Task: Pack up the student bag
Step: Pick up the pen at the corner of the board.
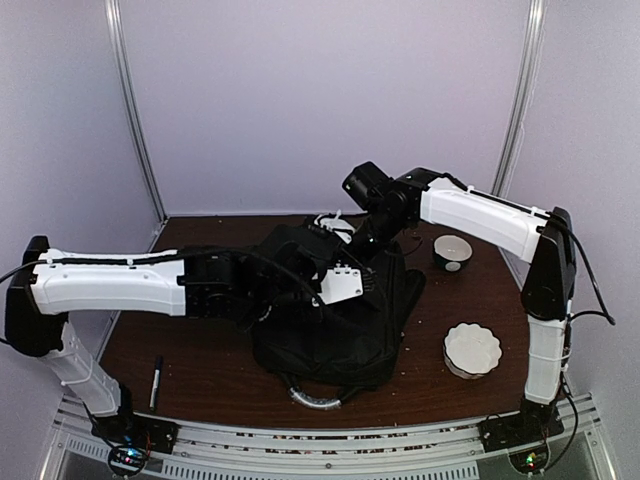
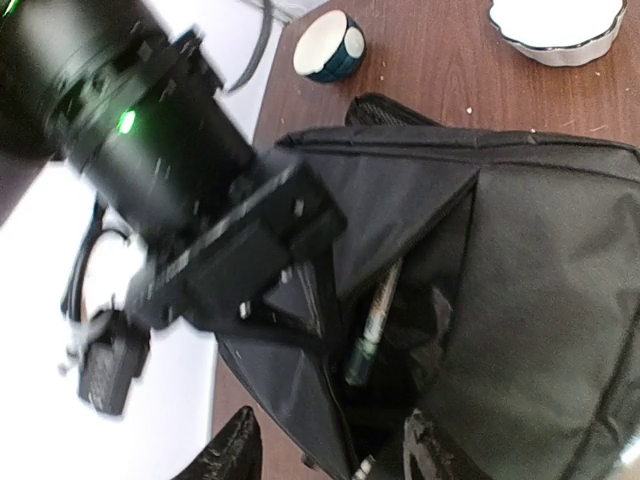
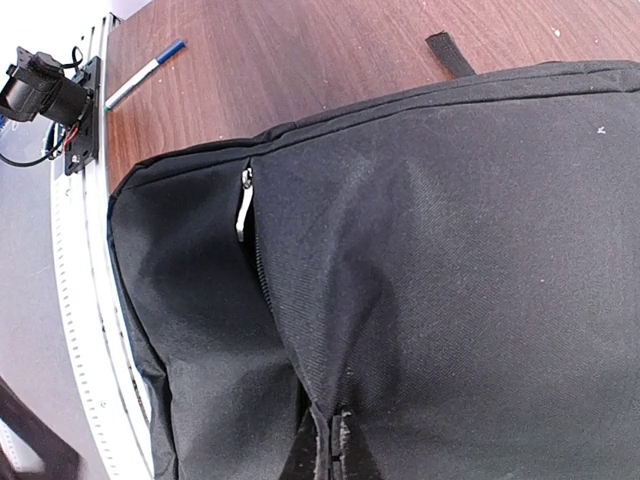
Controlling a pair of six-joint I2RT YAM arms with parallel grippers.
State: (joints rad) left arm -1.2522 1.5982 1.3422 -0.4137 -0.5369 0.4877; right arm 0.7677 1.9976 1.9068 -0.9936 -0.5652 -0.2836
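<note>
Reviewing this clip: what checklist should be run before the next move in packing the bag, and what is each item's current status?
1. student bag pocket gaping open: ok.
2. right gripper pinching bag fabric: ok.
3. left gripper open and empty: ok.
4. pocket pen lying inside the opening: ok.
5. loose pen packed: not ok, it lies on the table.
6. Room left in the pocket: cannot tell.

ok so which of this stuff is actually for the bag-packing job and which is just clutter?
Job:
student bag
pen inside its open pocket
marker on the table, likely still to pack

Clutter:
dark bowl
white fluted dish
</note>
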